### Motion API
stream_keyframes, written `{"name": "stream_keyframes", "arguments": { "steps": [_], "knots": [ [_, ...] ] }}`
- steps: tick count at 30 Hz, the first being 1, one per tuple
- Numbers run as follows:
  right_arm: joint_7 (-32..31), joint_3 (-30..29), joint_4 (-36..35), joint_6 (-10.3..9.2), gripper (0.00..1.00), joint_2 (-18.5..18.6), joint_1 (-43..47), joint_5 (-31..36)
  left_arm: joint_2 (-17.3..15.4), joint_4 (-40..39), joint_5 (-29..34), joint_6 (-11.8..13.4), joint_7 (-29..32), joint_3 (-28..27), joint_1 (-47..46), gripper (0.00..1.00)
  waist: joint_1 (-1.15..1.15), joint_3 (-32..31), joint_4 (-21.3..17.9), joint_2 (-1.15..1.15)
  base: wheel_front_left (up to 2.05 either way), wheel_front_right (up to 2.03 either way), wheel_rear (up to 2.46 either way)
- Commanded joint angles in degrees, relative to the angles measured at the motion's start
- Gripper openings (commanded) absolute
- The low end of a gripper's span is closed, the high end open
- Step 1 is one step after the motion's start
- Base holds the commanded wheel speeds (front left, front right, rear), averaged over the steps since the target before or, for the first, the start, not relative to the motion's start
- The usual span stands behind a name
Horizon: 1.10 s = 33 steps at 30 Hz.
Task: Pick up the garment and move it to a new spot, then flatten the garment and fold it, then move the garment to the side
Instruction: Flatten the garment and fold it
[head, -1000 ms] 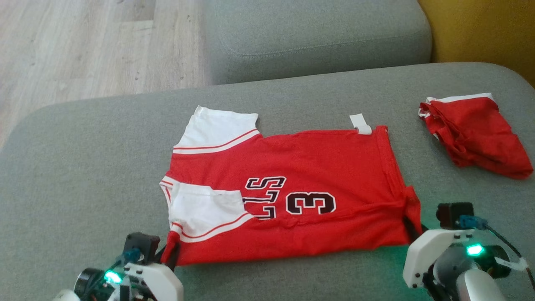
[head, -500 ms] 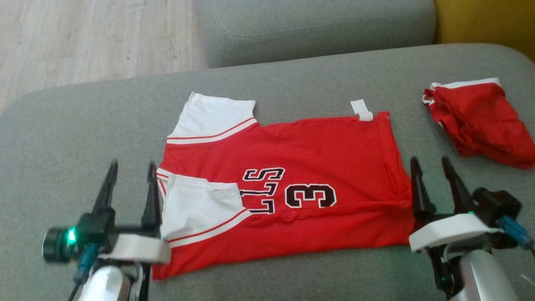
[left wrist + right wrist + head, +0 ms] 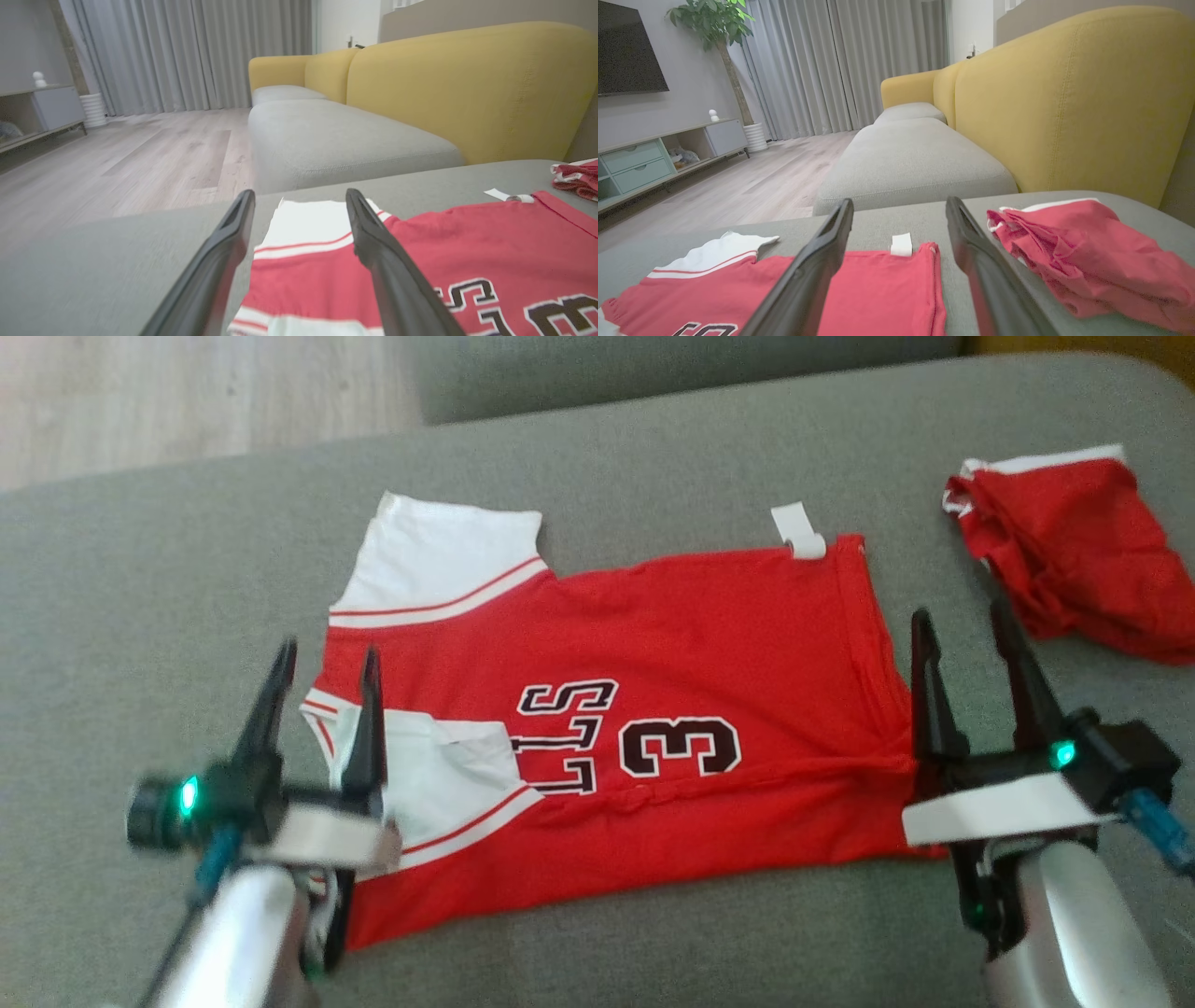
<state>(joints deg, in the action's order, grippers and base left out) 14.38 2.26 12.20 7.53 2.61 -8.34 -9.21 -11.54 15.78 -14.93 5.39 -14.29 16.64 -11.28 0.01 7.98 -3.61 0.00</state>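
Flanking jersey [image 3: 672,644] edges, left claw [image 3: 325,655], right claw [image 3: 960,614]

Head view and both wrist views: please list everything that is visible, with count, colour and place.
cushion: 1, grey, under both garments.
jersey: 1, red with white sleeves and black lettering, flat on the cushion's middle.
label: 1, white, at the jersey's far edge.
crumpled garment: 1, red with white trim, on the cushion right of the jersey.
sofa back: 1, yellow, beyond the cushion.
floor: 1, pale wood, beyond the cushion.
left gripper: 1, dark fingers, open, at the jersey's sleeve end.
right gripper: 1, dark fingers, open, at the jersey's hem end.
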Motion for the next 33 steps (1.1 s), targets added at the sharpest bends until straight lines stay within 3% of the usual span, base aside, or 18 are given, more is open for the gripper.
{"name": "stream_keyframes", "arguments": {
  "steps": [1,2,7,11,12,20,25,33],
  "knots": [
    [0.6,1.45,-3.13,-0.04,1.0,0.27,-3.03,0.23,-1.7,-0.61,0.62,-1.46,-0.54,-1.68,-7.18,1.0,-0.01,2.89,-0.9,0.0,0.0,0.0,0.0],
    [0.6,1.45,-3.13,-0.04,1.0,0.27,-3.03,0.23,-1.7,-0.61,0.62,-1.46,-0.54,-1.68,-7.18,1.0,-0.01,2.89,-0.9,0.0,0.0,0.0,0.0],
    [0.61,2.35,-5.7,-0.04,1.0,0.27,-5.88,-0.53,-6.04,4.04,1.88,-6.87,5.79,-0.18,-19.75,1.0,-0.01,7.9,-2.5,0.0,0.0,0.0,0.0],
    [0.61,3.75,-7.48,-0.04,1.0,0.27,-8.55,-1.52,-9.93,10.55,1.2,-11.14,16.09,1.37,-30.74,1.0,-0.01,11.97,-4.51,0.0,0.0,0.0,0.0],
    [0.62,4.7,-8.34,-0.04,1.0,0.27,-9.76,-2.12,-11.86,14.2,0.27,-12.14,21.32,2.44,-35.48,1.0,-0.01,13.89,-5.79,0.0,0.0,0.0,0.0],
    [0.62,7.33,-11.34,-0.04,1.0,0.27,-12.17,-4.22,-18.41,23.12,-6.89,-12.85,35.55,10.36,-46.77,1.0,-0.01,19.32,-9.66,0.0,0.0,0.0,0.0],
    [0.62,7.58,-11.67,-0.04,1.0,0.27,-12.29,-5.01,-21.33,25.62,-11.96,-12.86,38.36,13.79,-49.18,1.0,-0.01,20.24,-10.76,0.0,0.0,0.0,0.0],
    [0.62,7.22,-11.0,-0.04,1.0,0.27,-12.11,-5.21,-21.82,27.5,-18.07,-12.87,39.71,17.96,-50.24,1.0,-0.01,19.91,-11.21,0.0,0.0,0.0,0.0]
  ]
}}
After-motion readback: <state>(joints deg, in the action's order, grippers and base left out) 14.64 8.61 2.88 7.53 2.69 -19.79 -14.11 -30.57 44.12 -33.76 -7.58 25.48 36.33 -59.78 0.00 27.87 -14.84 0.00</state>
